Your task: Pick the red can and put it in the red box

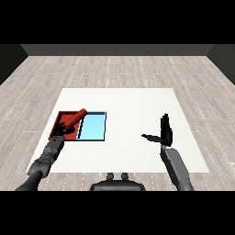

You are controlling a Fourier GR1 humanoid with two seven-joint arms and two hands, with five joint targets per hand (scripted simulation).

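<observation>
Fingers of our left hand (pixel 61 132) curl round the lower end of the red can (pixel 75 118), which we hold tilted over the red tray (pixel 59 118), its upper end leaning towards the edge that tray shares with the light blue tray (pixel 93 127). We cannot tell whether the can already touches the red tray's floor or hangs just above it.

Our right hand (pixel 165 132) is well apart from the red tray, on the far side of the blue one, fingers straight and thumb spread, grasping nothing, raised over the white worktop (pixel 128 101).

The danger, as we judge it, lies in the can's lean. Its top reaches close to the dividing edge, so if we let go now it could tip or roll across that edge and settle in the blue tray, or come to rest propped on the rim between the two. A round can set down on its side may also roll once freed. Bringing it back towards the middle of the red tray and lowering it before releasing would guard against both.
</observation>
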